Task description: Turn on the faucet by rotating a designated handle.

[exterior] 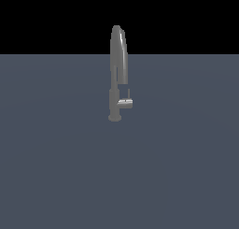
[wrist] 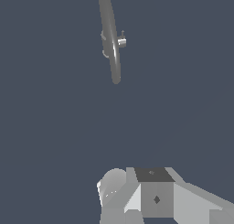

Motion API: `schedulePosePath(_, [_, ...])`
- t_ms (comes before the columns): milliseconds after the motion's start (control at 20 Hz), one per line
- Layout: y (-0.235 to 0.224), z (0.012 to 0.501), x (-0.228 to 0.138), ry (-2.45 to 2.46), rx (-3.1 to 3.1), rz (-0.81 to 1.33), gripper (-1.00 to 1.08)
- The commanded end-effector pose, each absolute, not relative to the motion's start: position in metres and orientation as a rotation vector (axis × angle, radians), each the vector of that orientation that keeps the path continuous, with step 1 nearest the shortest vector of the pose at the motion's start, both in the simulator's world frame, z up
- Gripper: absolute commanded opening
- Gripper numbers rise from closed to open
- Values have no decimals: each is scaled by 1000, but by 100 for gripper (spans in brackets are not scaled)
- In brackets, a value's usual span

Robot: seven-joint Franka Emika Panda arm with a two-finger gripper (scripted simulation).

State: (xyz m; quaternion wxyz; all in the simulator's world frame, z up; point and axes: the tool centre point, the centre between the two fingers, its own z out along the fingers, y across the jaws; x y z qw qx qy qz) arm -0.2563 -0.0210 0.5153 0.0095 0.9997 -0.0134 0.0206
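The faucet (exterior: pixel 117 69) is a tall slim grey gooseneck tap standing on a small round base on the flat grey-blue surface. Its handle (exterior: pixel 125 103) is a short cylinder stub jutting from the low stem toward the exterior view's right, with a thin rod lever (exterior: pixel 129 93) standing up at its end. The wrist view looks down on the faucet (wrist: pixel 109 35) and handle (wrist: pixel 121 41) from well above. My gripper (wrist: pixel 153 175) shows only as grey and white blocks at the picture's edge, far from the faucet. I cannot tell how its jaws stand. The arm does not show in the exterior view.
The grey-blue surface (exterior: pixel 60 167) stretches around the faucet on all sides, with a black background behind it. Nothing else shows.
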Motion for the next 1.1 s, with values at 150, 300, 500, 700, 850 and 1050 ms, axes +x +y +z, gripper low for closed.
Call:
schedulePosePath(150, [-21, 515, -255, -46, 3124, 60, -100])
schedulePosePath(300, [-20, 515, -251, -57, 3131, 47, -100])
schedulePosePath(500, [-19, 513, -242, -84, 3148, 15, -100])
schedulePosePath(700, [-18, 511, -228, -125, 3172, -34, -100])
schedulePosePath(850, [-17, 508, -215, -167, 3194, -83, -100])
schedulePosePath(1050, [-15, 503, -193, -236, 3228, -164, -100])
